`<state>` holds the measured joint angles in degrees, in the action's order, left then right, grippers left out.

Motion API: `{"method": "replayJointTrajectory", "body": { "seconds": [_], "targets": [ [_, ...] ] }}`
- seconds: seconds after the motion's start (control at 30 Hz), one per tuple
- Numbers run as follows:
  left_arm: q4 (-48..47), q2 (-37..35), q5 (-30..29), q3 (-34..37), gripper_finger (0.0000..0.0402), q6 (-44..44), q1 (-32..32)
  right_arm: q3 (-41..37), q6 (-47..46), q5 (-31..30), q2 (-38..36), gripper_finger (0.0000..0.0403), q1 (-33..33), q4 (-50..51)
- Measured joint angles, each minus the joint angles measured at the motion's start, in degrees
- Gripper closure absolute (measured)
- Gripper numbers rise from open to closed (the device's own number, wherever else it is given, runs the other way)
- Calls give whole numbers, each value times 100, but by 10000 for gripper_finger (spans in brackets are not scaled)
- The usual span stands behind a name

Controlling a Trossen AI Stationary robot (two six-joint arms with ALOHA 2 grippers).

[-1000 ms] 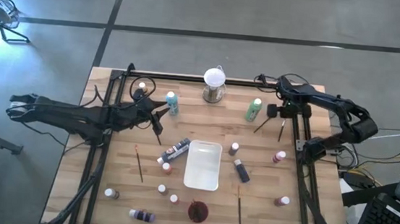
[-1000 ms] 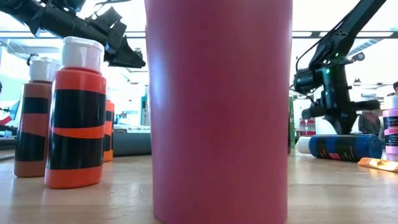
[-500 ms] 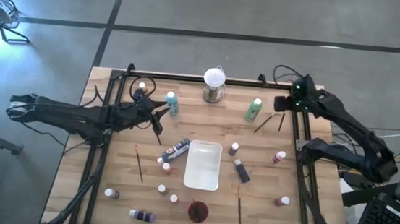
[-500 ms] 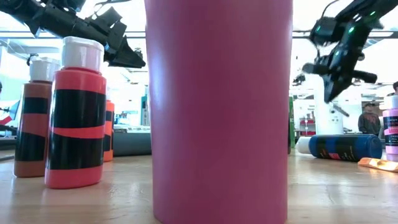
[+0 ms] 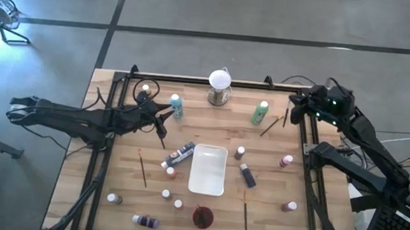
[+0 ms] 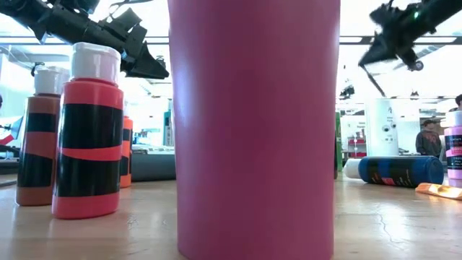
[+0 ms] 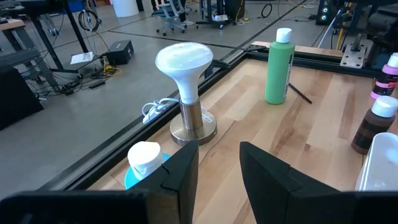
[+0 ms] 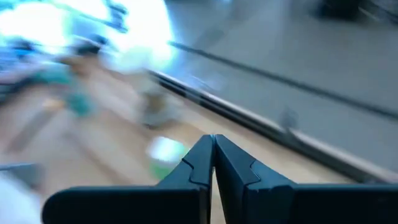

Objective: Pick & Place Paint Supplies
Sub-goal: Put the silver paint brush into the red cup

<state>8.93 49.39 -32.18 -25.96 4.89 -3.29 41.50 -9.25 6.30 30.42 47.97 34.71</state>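
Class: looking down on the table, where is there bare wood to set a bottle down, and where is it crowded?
Bare: between the white tray and the brush to its left; also right of the green bottle. Crowded: the front edge around the dark red cup.

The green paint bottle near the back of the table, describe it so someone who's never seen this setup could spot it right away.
Start at the white globe lamp on its metal base at the table's far edge. Toward the right arm's side stands the green paint bottle, upright with a white cap, a thin brush lying just beside it. It is the only green bottle; the similar one on the lamp's other side is the teal bottle.
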Motion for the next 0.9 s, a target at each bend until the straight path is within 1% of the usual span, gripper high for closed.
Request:
{"method": "replayJointTrajectory", "body": {
  "seconds": [0.1, 0.2, 0.3, 0.43, 0.57, 0.9],
  "targets": [
    [0, 0, -2, 0, 278, 0, 0, -1, 199, 765, -193, 395, -280, -600],
    [0, 0, -2, 0, 278, 0, 0, -2, 295, 1379, -308, 395, -615, -1232],
    [0, 0, -2, 0, 278, 0, 0, -2, 353, 1764, -343, 395, -995, -1776],
    [2, 0, -2, 0, 278, -34, 0, -2, 474, 1828, -227, 395, -1585, -2299],
    [2, 0, -2, 0, 278, -47, 2, -2, 653, 1821, 68, 395, -2166, -2873],
    [2, 0, -2, 0, 278, -42, 1, 1, 1147, 1768, 1341, 395, -3594, -4452]
  ]
}}
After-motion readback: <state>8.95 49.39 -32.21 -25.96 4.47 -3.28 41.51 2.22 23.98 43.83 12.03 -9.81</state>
